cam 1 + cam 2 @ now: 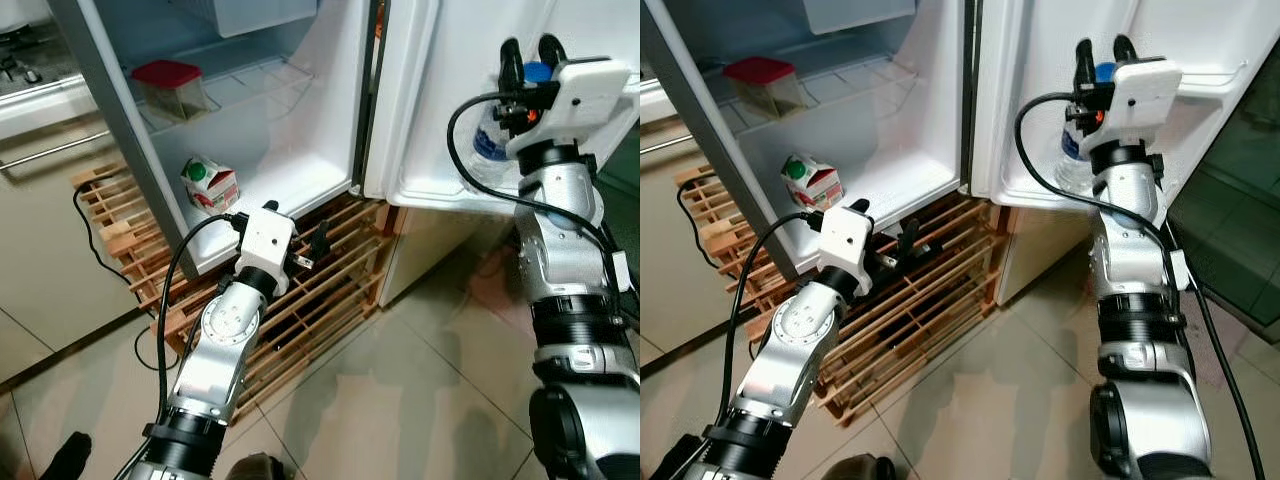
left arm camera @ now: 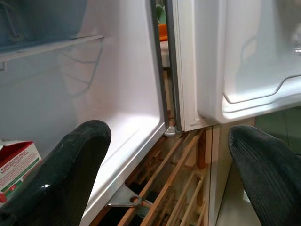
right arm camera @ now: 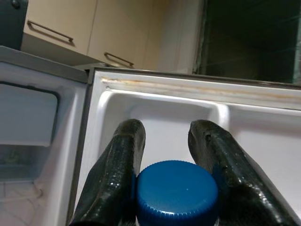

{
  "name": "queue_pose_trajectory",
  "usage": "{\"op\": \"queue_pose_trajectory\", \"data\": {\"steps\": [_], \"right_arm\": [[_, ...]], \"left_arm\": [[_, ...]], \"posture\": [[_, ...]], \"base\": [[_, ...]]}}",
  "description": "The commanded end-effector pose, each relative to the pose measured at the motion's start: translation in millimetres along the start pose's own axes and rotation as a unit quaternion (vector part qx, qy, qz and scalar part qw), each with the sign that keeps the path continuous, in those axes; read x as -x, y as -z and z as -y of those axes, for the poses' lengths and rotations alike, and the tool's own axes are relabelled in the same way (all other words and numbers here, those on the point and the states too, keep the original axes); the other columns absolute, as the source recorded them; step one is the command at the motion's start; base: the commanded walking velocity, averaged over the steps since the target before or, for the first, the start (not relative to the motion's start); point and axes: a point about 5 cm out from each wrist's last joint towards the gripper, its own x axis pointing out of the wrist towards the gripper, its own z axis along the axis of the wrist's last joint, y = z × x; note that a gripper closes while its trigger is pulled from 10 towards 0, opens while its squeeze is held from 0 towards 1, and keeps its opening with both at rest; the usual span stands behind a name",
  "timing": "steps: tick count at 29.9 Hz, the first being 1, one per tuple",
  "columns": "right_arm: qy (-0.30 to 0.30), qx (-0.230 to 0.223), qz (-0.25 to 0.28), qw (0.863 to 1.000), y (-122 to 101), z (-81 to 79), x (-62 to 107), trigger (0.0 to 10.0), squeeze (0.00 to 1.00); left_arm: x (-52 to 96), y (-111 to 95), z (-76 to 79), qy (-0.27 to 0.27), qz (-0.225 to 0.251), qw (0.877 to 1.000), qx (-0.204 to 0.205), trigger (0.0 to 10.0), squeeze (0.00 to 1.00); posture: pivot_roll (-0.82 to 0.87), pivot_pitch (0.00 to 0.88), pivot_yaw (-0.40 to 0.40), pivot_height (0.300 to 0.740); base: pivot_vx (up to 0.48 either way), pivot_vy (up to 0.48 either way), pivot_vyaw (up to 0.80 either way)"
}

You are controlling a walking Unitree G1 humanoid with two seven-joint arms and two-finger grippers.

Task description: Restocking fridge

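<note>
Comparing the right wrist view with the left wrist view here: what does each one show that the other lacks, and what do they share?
Right wrist view alone: the right gripper with its fingers closed around the blue cap of a bottle at the fridge door, plus beige cabinets behind.

Left wrist view alone: the left gripper open and holding nothing, a red and white carton on the fridge floor, a wire shelf, and the wooden slat rack under the fridge.

Both: the white inner side of the open fridge door and part of the fridge interior.
</note>
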Motion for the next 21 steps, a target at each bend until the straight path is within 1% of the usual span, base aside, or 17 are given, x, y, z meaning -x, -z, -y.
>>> {"op": "queue_pose_trajectory", "data": {"steps": [1, 3, 6, 10, 13, 14, 15, 17, 20, 21], "right_arm": [[-0.009, 0.000, 0.027, 1.000, -6.7, -0.7, -8.5, 0.0, 0.00], [-0.010, 0.000, 0.027, 1.000, -6.3, -1.1, -9.2, 0.0, 0.00], [-0.013, 0.000, 0.026, 1.000, -1.3, 0.2, -13.5, 0.0, 0.00], [-0.026, 0.004, 0.040, 0.999, -4.0, -4.6, -18.3, 0.0, 0.00], [-0.042, 0.016, 0.057, 0.997, -6.7, -10.3, -20.8, 0.0, 0.00], [-0.042, 0.016, 0.057, 0.997, -6.7, -10.3, -20.8, 0.0, 0.00], [-0.058, 0.030, 0.070, 0.995, -8.3, -14.5, -21.8, 0.0, 0.00], [-0.064, 0.035, 0.076, 0.994, -9.5, -16.3, -22.1, 0.0, 0.00], [-0.066, 0.040, 0.083, 0.994, -11.3, -16.7, -23.9, 0.0, 0.00], [-0.066, 0.040, 0.083, 0.994, -11.3, -16.7, -23.9, 0.0, 0.00]], "left_arm": [[2.7, -2.7, 1.5, -0.002, 0.001, 1.000, -0.003, 10.0, 0.00], [3.7, -2.7, 1.3, -0.002, 0.001, 1.000, -0.003, 10.0, 0.00], [10.3, -3.4, 0.4, 0.000, -0.001, 1.000, -0.014, 10.0, 0.00], [19.4, -6.0, -3.1, -0.002, -0.002, 1.000, -0.022, 10.0, 0.00], [27.2, -8.0, -7.7, -0.009, -0.005, 1.000, -0.025, 10.0, 0.00], [27.2, -8.0, -7.7, -0.009, -0.005, 1.000, -0.025, 10.0, 0.00], [34.9, -7.3, -9.7, -0.009, -0.015, 0.999, -0.029, 10.0, 0.00], [41.2, -7.1, -10.4, -0.009, -0.021, 0.999, -0.032, 10.0, 0.00], [47.6, -5.8, -13.2, -0.010, -0.030, 0.999, -0.034, 10.0, 0.00], [47.6, -5.8, -13.2, -0.010, -0.030, 0.999, -0.034, 10.0, 0.00]], "posture": [[0.11, 0.061, 0.022, 0.732], [0.11, 0.061, 0.022, 0.732], [0.13, 0.077, 0.038, 0.732], [0.17, 0.108, 0.055, 0.732], [0.18, 0.126, 0.065, 0.732], [0.18, 0.126, 0.065, 0.732], [0.20, 0.153, 0.075, 0.732], [0.20, 0.164, 0.079, 0.732], [0.21, 0.191, 0.086, 0.732], [0.21, 0.191, 0.086, 0.732]], "base": [[0.000, 0.000, 0.00], [0.000, 0.000, 0.00], [0.000, 0.000, 0.00], [0.000, 0.000, 0.00], [0.000, 0.000, 0.00], [0.000, 0.000, 0.00], [0.000, 0.000, 0.00], [0.000, 0.000, 0.00], [0.000, 0.000, 0.00], [0.000, 0.000, 0.00]]}}
